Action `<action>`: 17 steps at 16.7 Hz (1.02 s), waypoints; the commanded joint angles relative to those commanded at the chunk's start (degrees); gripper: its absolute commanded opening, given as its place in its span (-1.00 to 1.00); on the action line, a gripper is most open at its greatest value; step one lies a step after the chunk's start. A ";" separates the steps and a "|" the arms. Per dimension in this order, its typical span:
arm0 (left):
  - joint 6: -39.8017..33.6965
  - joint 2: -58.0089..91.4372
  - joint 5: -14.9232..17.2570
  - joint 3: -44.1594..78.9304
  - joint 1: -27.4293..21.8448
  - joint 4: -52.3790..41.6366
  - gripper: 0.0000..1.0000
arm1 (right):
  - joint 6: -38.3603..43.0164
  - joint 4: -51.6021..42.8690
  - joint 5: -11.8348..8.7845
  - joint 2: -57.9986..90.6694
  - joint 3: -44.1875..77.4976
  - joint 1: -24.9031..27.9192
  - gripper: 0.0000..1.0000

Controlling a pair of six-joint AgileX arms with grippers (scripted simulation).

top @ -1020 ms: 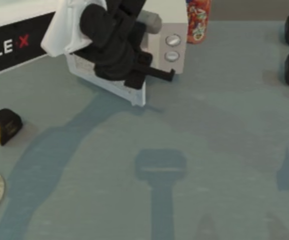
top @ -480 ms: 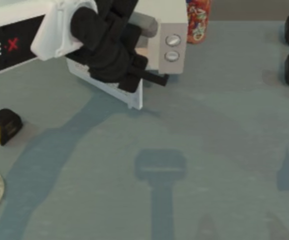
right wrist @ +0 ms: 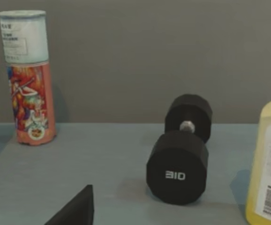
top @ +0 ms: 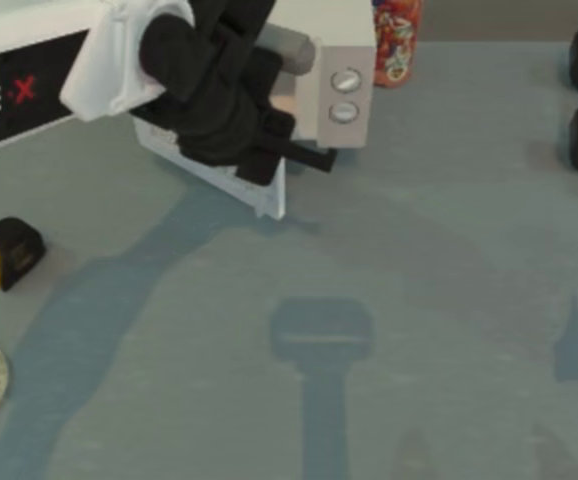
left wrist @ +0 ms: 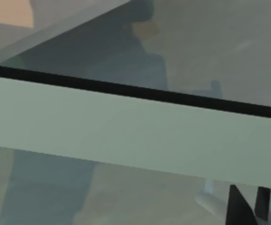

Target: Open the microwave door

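My left jaws [top: 304,152] sit at the swung-out microwave door [top: 231,178]; grip unclear. The dumbbell [right wrist: 177,172] reads "310".

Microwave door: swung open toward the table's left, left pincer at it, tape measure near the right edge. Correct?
Not quite. The top view shows the tape measure near the table's left edge, not the right. The rest holds: the microwave door stands swung open toward the left, with the left pincer at it.
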 joint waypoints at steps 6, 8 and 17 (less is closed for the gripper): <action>0.00 0.00 0.00 0.00 0.00 0.00 -1.00 | 0.00 0.00 0.00 0.00 0.00 0.00 1.00; 0.00 0.00 0.00 0.00 0.00 0.00 -1.00 | 0.00 0.00 0.00 0.00 0.00 0.00 1.00; 4.26 -2.18 2.35 -2.86 1.23 0.52 -1.00 | 0.00 0.00 0.00 0.00 0.00 0.00 1.00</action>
